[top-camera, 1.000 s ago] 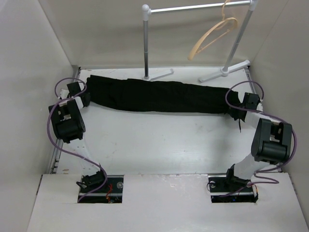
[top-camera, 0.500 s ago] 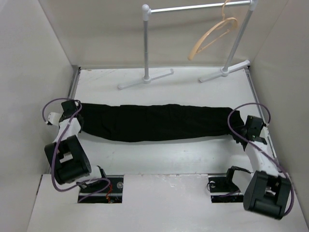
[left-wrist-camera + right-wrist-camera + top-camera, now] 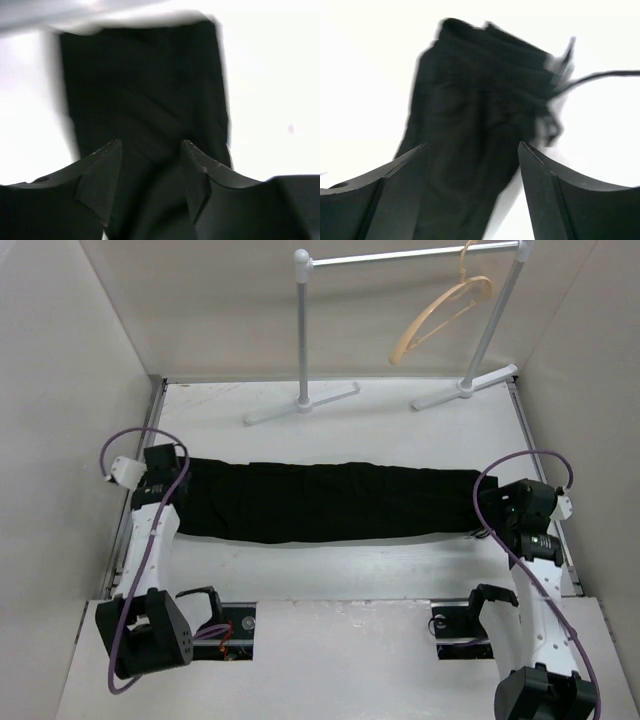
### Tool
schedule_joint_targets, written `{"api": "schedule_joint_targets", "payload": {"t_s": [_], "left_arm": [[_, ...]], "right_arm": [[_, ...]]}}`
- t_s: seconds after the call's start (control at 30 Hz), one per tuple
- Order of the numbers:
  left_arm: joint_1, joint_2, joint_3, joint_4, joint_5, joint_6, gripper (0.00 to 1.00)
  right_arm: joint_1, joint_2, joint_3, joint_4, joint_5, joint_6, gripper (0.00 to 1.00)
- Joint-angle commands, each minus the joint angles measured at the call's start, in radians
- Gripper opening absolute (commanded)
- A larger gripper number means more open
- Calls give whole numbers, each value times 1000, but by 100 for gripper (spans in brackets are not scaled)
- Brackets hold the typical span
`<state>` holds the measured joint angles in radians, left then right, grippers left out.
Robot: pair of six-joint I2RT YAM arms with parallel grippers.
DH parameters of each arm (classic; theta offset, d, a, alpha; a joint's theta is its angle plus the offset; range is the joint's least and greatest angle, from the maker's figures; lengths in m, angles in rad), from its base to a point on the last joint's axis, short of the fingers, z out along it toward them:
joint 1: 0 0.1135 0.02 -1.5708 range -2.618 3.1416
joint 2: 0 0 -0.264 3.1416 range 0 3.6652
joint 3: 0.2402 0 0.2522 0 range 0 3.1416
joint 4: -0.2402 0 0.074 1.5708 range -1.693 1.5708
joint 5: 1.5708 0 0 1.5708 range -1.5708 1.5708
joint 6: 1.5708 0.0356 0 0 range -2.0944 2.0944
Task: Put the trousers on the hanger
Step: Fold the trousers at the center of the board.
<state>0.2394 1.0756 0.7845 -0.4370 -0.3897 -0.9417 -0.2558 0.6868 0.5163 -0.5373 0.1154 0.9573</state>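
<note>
Both stretched low and forward, left hand and right hand apart over trousers ends.

Soft, even light fills the overhead view, which is sharp throughout, and the desk carries only faint shadows. Both wrist views are overexposed, the desk burnt to flat white glare. There the trousers smear with motion blur, worst toward 12 o'clock, their black cloth barely showing folds. The left tool and right tool, at 6 o'clock, read as dark silhouettes.

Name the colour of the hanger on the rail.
Light tan; the hanger shows best in the top view.
</note>
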Motion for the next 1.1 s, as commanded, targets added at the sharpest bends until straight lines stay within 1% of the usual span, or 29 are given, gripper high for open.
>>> {"api": "schedule_joint_targets", "payload": {"t_s": [0.0,0.03,0.07,0.13,0.17,0.23,0.33,0.4,0.43,0.5,0.63,0.77,0.9,1.07], "left_arm": [[-119,52,9,49,69,18,45],[-128,79,4,79,86,15,44],[-131,107,4,102,100,15,43],[-99,153,12,139,101,15,45],[-70,185,24,158,107,17,46],[-12,227,47,178,132,17,48],[68,270,73,182,158,14,49],[114,297,78,181,152,9,50],[140,314,81,184,152,0,52],[174,354,93,201,163,-11,53],[191,400,145,189,180,0,55],[209,363,134,159,115,23,56],[219,317,114,172,63,63,59],[217,377,168,166,14,167,60]], "right_arm": [[45,-13,63,-27,38,-48,73],[68,-9,65,-15,30,-55,65],[97,0,59,8,18,-60,54],[153,38,51,69,-23,-75,35],[170,68,51,101,-48,-84,28],[207,132,62,158,-106,-97,24],[285,235,85,214,-184,-123,27],[331,276,91,227,-188,-138,33],[345,286,87,229,-171,-138,38],[352,295,80,238,-158,-143,46],[353,329,91,246,-204,-167,54],[393,345,84,255,-201,-158,58],[434,365,57,286,-198,-146,60],[438,381,39,309,-203,-144,64]]}}
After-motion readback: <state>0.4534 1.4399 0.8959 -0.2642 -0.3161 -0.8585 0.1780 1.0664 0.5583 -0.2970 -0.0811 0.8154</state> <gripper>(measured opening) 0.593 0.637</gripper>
